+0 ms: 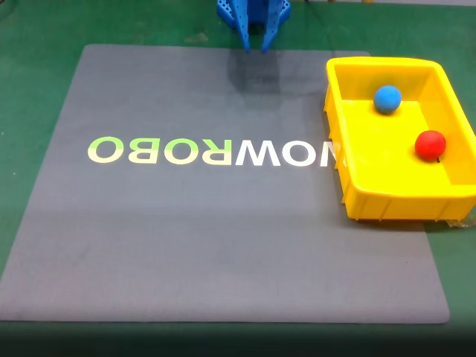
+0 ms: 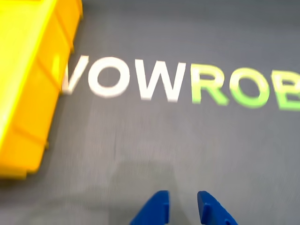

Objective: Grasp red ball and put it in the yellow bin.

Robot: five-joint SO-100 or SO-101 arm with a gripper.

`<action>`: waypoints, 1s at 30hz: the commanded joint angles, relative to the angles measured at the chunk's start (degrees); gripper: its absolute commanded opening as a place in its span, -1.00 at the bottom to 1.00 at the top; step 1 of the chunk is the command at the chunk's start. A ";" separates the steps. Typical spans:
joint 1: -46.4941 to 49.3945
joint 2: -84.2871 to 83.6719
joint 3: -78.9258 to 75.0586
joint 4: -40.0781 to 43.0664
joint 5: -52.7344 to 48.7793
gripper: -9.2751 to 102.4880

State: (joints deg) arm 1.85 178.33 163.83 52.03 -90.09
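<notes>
The red ball (image 1: pixel 430 143) lies inside the yellow bin (image 1: pixel 405 202), near its right wall, in the fixed view. The bin stands on the right side of the grey mat, and its outer wall also fills the left edge of the wrist view as the yellow bin (image 2: pixel 28 93). My blue gripper (image 1: pixel 256 47) hangs at the top centre of the fixed view, over the mat's far edge and well left of the bin. In the wrist view the gripper (image 2: pixel 183 199) shows two blue fingertips a small gap apart, with only bare mat between them.
A blue ball (image 1: pixel 387 98) also sits in the bin, toward its back left. The grey mat (image 1: pixel 223 238) carries white and green lettering (image 1: pixel 216 152) across its middle. Green table surface (image 1: pixel 30 89) surrounds the mat.
</notes>
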 commanded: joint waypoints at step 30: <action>-0.62 12.22 13.80 23.64 4.66 -0.83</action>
State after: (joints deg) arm 0.44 189.84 175.87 74.36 -85.43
